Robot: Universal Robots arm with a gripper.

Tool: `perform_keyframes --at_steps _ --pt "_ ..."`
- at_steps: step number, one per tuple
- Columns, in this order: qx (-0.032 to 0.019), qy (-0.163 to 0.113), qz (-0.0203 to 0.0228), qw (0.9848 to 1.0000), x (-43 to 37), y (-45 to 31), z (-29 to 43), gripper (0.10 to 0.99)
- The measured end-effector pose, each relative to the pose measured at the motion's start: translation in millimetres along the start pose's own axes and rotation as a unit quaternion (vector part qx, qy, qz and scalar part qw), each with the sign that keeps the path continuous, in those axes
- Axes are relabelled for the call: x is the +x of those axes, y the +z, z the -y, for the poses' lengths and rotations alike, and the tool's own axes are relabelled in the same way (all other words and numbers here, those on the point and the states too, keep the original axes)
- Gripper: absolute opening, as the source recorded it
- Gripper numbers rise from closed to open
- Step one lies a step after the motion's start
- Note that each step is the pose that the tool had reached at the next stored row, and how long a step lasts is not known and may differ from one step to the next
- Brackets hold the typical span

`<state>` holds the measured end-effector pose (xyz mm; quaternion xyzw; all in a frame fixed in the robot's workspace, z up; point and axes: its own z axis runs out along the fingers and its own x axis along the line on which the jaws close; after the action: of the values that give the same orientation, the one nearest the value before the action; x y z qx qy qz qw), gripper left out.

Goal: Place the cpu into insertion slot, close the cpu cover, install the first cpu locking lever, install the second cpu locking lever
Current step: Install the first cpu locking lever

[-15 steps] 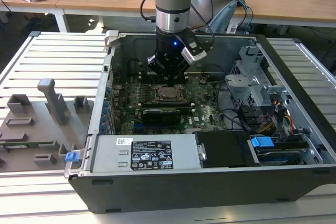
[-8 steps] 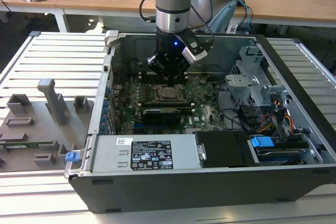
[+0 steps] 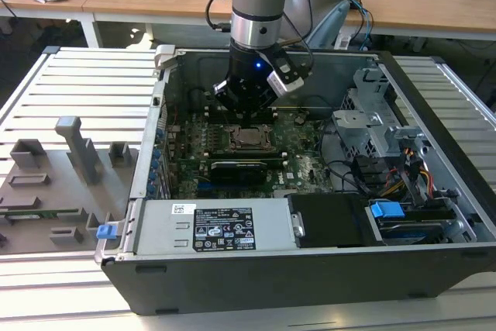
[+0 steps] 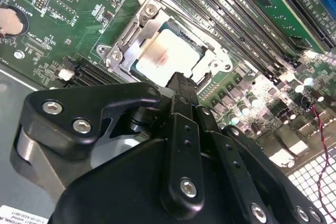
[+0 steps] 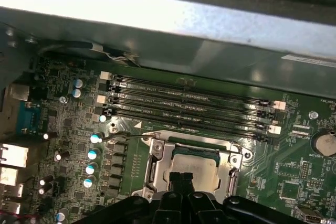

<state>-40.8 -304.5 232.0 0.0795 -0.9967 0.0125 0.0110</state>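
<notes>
The gripper (image 3: 248, 97) hangs low inside the open computer case (image 3: 310, 277), fingers drawn together with nothing between them. In the second wrist view their tip sits right over the nearest edge of the socket. The cpu (image 4: 167, 55) is seated in that socket, its pale metal top flat and showing through the window of the cpu cover (image 4: 137, 29), which lies down around it like a frame. So the target is straight ahead of the tip and just below it, barely apart; whether the tip touches the frame, I cannot tell. In the first wrist view a thin wire locking lever (image 5: 131, 136) runs along the socket's far side, parallel to the long memory slots (image 5: 194, 111) just beyond it. Whether it is hooked down is unclear. A row of capacitors (image 5: 93, 153) stands beside the lever's free end, and the case wall rises past the slots, so room looks tight.
</notes>
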Motion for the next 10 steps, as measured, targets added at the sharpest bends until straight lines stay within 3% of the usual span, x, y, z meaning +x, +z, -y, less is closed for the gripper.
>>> perform_keyframes --at_steps 5,10 --pt "0.0 0.0 0.0 1.0 0.7 -27.7 0.7 0.106" --pt "0.0 0.0 0.0 1.0 1.1 -44.2 1.0 0.106"
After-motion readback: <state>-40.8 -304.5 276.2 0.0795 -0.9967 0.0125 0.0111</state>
